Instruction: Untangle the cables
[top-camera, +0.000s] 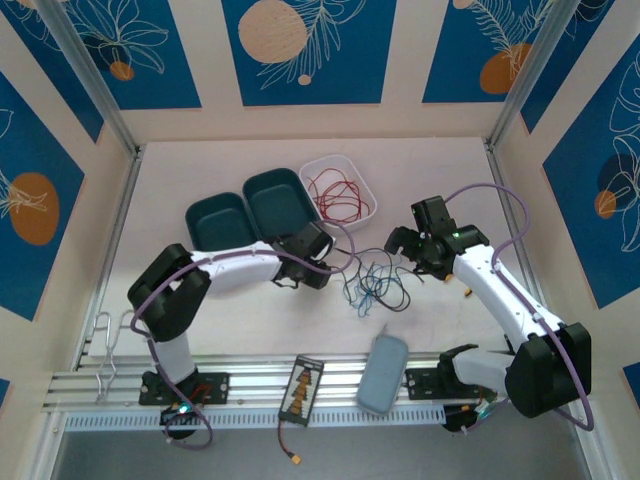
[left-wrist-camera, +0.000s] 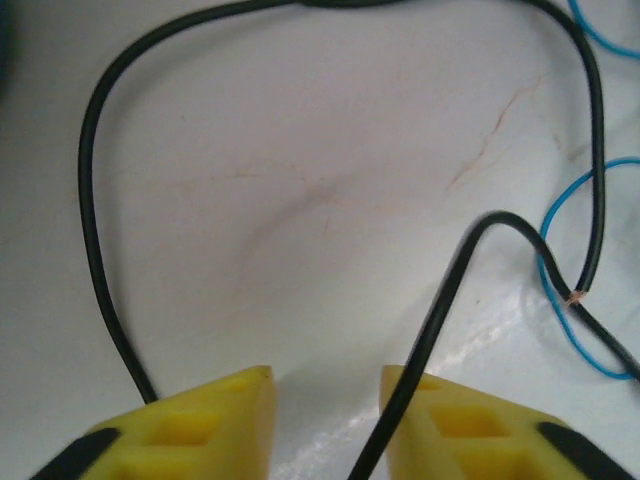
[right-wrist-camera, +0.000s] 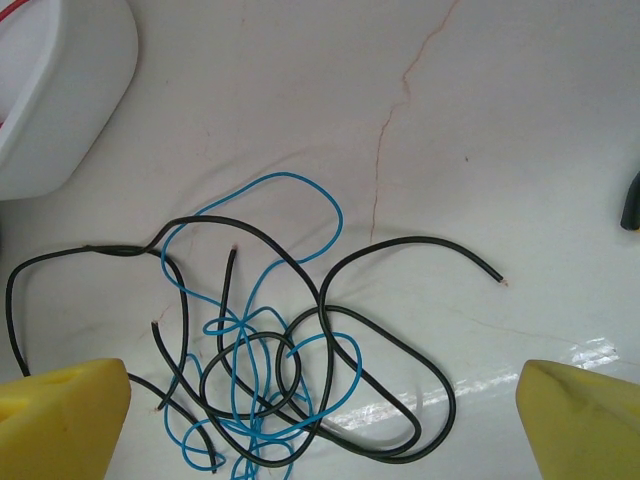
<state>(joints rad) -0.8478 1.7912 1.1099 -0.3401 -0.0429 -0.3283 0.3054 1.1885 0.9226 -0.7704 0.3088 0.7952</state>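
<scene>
2 white arms reach inward over the pale table (top-camera: 200, 170) in the top external view. Between them lie the cables (top-camera: 375, 288), a loose tangle of thin black and blue wires on the bare tabletop near its middle. The left gripper (top-camera: 318, 258) sits just left of the tangle, beside 2 dark teal plastic trays (top-camera: 217, 222) that stand side by side. Its jaws stand a little way open. The right gripper (top-camera: 408, 252) hangs just right of the tangle. Behind the tangle, a white rectangular plastic tray (top-camera: 335, 160) holds a bunch of thin red wires (top-camera: 338, 198). At the near edge, across the aluminium rail (top-camera: 120, 382), lie a soft grey pouch (top-camera: 382, 373) and a small black board (top-camera: 302, 385).

At the left wrist, that gripper's 2 yellow fingertips (left-wrist-camera: 220, 420) stand apart with a narrow strip of table showing between them, and they pinch nothing. A thin black wire (left-wrist-camera: 90, 200) loops across the tabletop ahead. 1 run of it ends against the top of one fingertip, and another crosses the inner edge of the other, right at the gap. A thin blue wire (left-wrist-camera: 560, 290) curls off to one side and crosses the black one.

At the right wrist, the 2 yellow fingertips sit far apart in the lower corners, spread wide and holding nothing. The tangle lies on the table between and ahead of them, its black and blue strands woven through each other in several loops. 1 black end reaches free toward the open side. A rounded corner of the white tray shows at the upper edge, well apart from the tangle.
</scene>
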